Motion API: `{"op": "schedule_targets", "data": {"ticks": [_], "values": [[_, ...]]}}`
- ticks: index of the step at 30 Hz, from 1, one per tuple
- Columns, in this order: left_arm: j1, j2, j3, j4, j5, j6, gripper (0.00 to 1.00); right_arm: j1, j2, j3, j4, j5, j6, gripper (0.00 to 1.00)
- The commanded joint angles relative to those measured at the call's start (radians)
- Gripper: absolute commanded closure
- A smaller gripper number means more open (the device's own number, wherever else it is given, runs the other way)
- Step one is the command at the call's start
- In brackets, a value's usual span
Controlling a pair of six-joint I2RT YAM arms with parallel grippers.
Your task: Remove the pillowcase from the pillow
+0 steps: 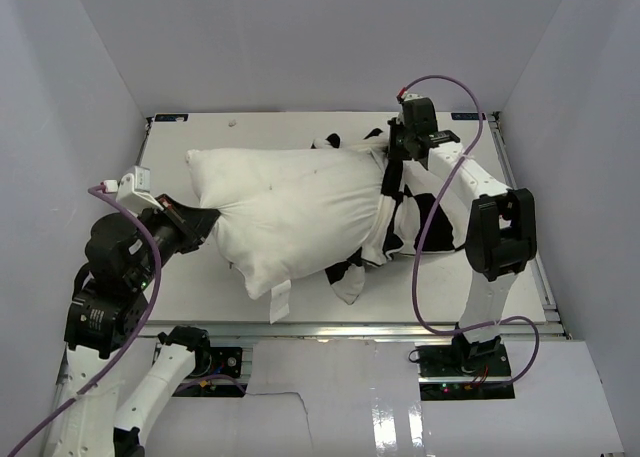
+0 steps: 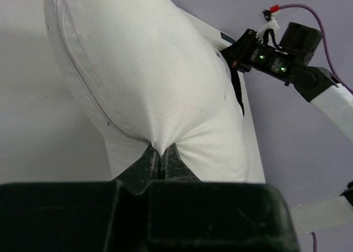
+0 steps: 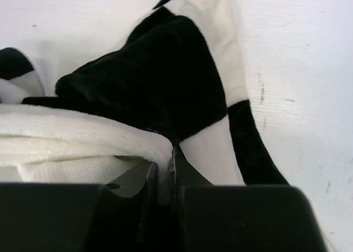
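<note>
Shows a white table (image 1: 300, 127) boxed in by plain pale walls (image 1: 300, 37) behind, left and right of the pillow (image 1: 290, 212). Has that plump white pillow held up at its left end over the middle of the table, with a small tag (image 1: 279, 302) hanging off its near edge. Leaves most of the pillow bare. Has the black-and-white checked pillowcase (image 1: 400, 222) bunched around the pillow's right end only, with loose folds spilling onto the table right of the pillow and under its near right corner.

Places the left arm (image 1: 120, 252) left of the pillow, folded at the elbow, forearm high and aimed at the pillow's left edge. Pinches a pleat of the pillow's white cloth in the left claw (image 1: 205, 220), fingers closed tight on it with no gap between them.

Sets the right arm (image 1: 500, 227) right of the pillow, elbow raised, forearm running toward the far wall, wrist tipped down over the pillow's far right corner. Clamps the right claw (image 1: 392, 155) fully onto a fold of the pillowcase where a black square meets a white one.
</note>
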Motion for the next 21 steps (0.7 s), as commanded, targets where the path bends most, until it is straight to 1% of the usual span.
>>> {"op": "schedule_targets", "data": {"ticks": [1, 2, 3, 4, 6, 8, 9, 10, 13, 14, 15, 16, 17, 18, 19, 20, 21], "values": [[0.008, -0.037, -0.008, 0.097, -0.147, 0.029, 1.00, -0.072, -0.061, -0.052, 0.088, -0.054, -0.035, 0.87], [0.008, -0.033, -0.031, 0.125, -0.129, 0.025, 1.00, -0.058, -0.078, -0.053, 0.092, -0.104, -0.044, 0.77], [0.008, -0.033, -0.056, 0.144, -0.118, 0.020, 1.00, -0.049, -0.116, -0.049, 0.083, -0.164, -0.047, 0.72], [0.008, -0.036, -0.100, 0.164, -0.069, 0.014, 1.00, -0.036, -0.136, -0.043, 0.072, -0.177, -0.061, 0.66], [0.008, -0.037, -0.134, 0.205, -0.055, 0.000, 1.00, 0.004, -0.183, -0.011, 0.012, -0.276, -0.084, 0.34], [0.008, -0.028, -0.163, 0.225, -0.047, -0.006, 1.00, 0.051, -0.211, 0.015, -0.038, -0.316, -0.116, 0.10], [0.008, -0.022, -0.168, 0.232, -0.044, -0.008, 1.00, 0.071, -0.248, 0.017, -0.074, -0.228, -0.121, 0.10], [0.008, -0.019, -0.182, 0.236, -0.038, -0.011, 1.00, 0.091, -0.271, 0.008, -0.083, -0.193, -0.124, 0.10], [0.008, -0.010, -0.208, 0.276, -0.015, -0.020, 1.00, 0.120, -0.367, -0.055, -0.120, -0.175, -0.101, 0.10], [0.008, 0.007, -0.223, 0.282, -0.018, -0.020, 1.00, 0.134, -0.400, -0.082, -0.117, -0.178, -0.089, 0.10], [0.008, 0.019, -0.226, 0.287, -0.018, -0.018, 1.00, 0.139, -0.473, -0.119, -0.109, -0.192, -0.082, 0.10], [0.008, 0.033, -0.225, 0.288, -0.018, -0.017, 1.00, 0.145, -0.515, -0.204, -0.080, -0.206, -0.078, 0.09], [0.008, 0.047, -0.222, 0.288, -0.016, -0.017, 1.00, 0.158, -0.553, -0.249, -0.068, -0.224, -0.067, 0.07], [0.008, 0.062, -0.223, 0.290, -0.007, -0.021, 1.00, 0.166, -0.632, -0.295, -0.056, -0.235, -0.059, 0.07], [0.008, 0.067, -0.225, 0.302, -0.001, -0.024, 1.00, 0.183, -0.676, -0.395, -0.018, -0.247, -0.055, 0.06], [0.008, 0.069, -0.228, 0.308, 0.003, -0.029, 1.00, 0.192, -0.760, -0.449, 0.006, -0.284, -0.046, 0.05], [0.008, 0.072, -0.228, 0.311, 0.010, -0.034, 1.00, 0.200, -0.795, -0.498, 0.022, -0.299, -0.039, 0.04]]}}
